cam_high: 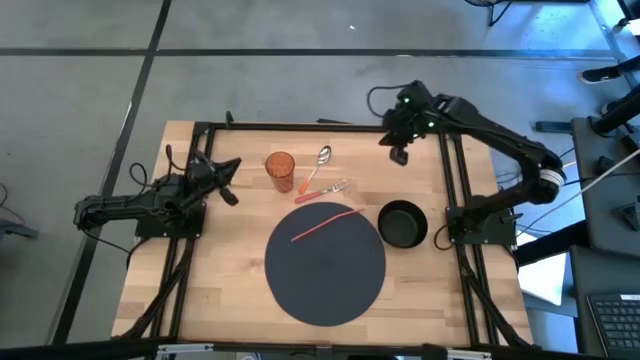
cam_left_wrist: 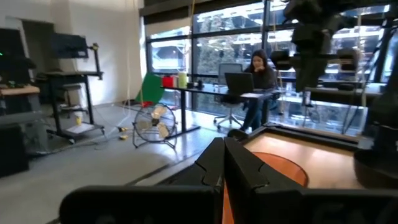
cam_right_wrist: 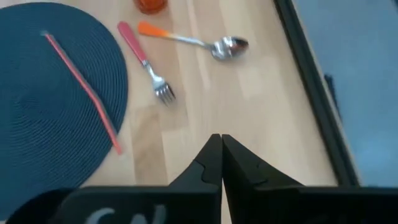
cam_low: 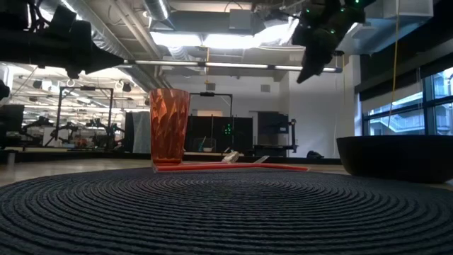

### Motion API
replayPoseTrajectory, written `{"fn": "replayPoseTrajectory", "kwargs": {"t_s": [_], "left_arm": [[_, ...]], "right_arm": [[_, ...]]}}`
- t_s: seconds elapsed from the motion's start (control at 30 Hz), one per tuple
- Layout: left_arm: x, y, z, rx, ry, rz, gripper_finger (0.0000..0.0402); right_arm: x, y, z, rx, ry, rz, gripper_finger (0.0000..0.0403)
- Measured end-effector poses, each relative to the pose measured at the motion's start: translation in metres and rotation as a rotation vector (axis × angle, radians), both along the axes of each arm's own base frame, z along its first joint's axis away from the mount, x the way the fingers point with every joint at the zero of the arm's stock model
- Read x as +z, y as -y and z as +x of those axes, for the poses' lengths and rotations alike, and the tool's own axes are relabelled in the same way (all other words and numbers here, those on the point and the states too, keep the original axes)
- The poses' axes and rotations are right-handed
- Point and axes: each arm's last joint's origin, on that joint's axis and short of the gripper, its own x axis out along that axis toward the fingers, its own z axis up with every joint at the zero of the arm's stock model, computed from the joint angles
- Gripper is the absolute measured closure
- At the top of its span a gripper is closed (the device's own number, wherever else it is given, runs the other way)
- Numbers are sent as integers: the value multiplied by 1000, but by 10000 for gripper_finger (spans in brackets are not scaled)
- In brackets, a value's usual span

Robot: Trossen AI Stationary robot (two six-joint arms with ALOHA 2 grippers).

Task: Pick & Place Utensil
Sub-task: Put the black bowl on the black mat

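**Utensils untouched; right arm raised above the table's far right corner**

On the high view the round dark placemat (cam_high: 325,263) was seen nearest, at the table's 6 o'clock, with a red straw (cam_high: 325,223) lying across its far edge. A black bowl (cam_high: 402,223) was noted just beside the mat at 3 o'clock. Beyond the mat, near 12 o'clock, the fork (cam_right_wrist: 146,62) with its pink handle and the spoon (cam_right_wrist: 198,42) with its orange handle were recorded flat on the wood, close together, with the orange cup (cam_high: 281,171) just beside them.

The right gripper (cam_right_wrist: 221,163) was held high over the 1 o'clock corner, fingers pressed together, nothing between them. The left gripper (cam_high: 226,180) was parked at 9 o'clock, likewise pressed together and empty.

The step was judged to be the approach, no utensil yet taken. The next move would call for the right fingers to be spread, lowered over a handle, and aligned across it.

The surface was pale wood planking (cam_high: 440,310). In the room behind, a seated person (cam_left_wrist: 258,81) at a desk and a floor fan (cam_left_wrist: 155,124) were seen.
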Motion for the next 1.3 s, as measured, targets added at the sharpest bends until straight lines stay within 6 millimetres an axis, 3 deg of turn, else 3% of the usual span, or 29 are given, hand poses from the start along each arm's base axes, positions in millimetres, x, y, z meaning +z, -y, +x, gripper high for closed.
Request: {"fn": "replayPoseTrajectory", "kwargs": {"t_s": [0.13,0.37,0.5,0.8,1.0,1.3], "left_arm": [[-1,1,1,-39,-10,2,400],[-1,2,2,-92,21,-30,400],[-1,2,2,-91,23,-32,400],[0,2,2,-91,29,-31,400],[-1,2,2,-93,37,-48,400],[-1,2,2,-93,37,-50,400]], "right_arm": [[-2,-1,-14,-52,-31,123,392],[-38,-9,-24,-114,-202,225,376],[-53,-13,-25,-101,-246,241,335],[-63,-33,-27,-54,-313,282,245],[-69,-55,-26,4,-439,265,234],[-89,-73,-20,78,-496,209,217]]}}
